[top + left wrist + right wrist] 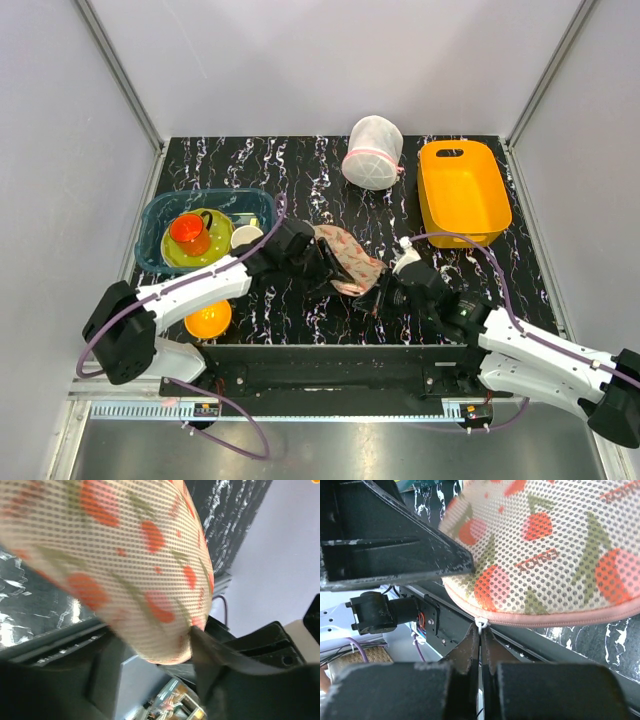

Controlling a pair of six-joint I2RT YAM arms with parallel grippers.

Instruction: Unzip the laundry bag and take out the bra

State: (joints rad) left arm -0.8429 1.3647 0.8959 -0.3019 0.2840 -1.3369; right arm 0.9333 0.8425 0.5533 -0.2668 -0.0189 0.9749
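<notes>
The laundry bag [347, 258], beige-pink mesh with orange and green print and pink edging, hangs lifted between my two grippers near the table's front edge. My left gripper [312, 266] is closing on its left side. In the left wrist view the bag [125, 555] fills the frame above that gripper [150, 647]. My right gripper [386, 293] is shut on the white zipper pull [480, 624] at the bag's pink lower edge [560, 619], with the jaws [480, 632] pressed together. The zipper looks closed. The bra is hidden.
A rounded white mesh bag [373, 152] and an orange tub [462, 190] stand at the back right. A blue basket [160, 215] at the left holds a green plate and a red cup, with a white cup [246, 236] beside it. An orange bowl [208, 318] sits front left.
</notes>
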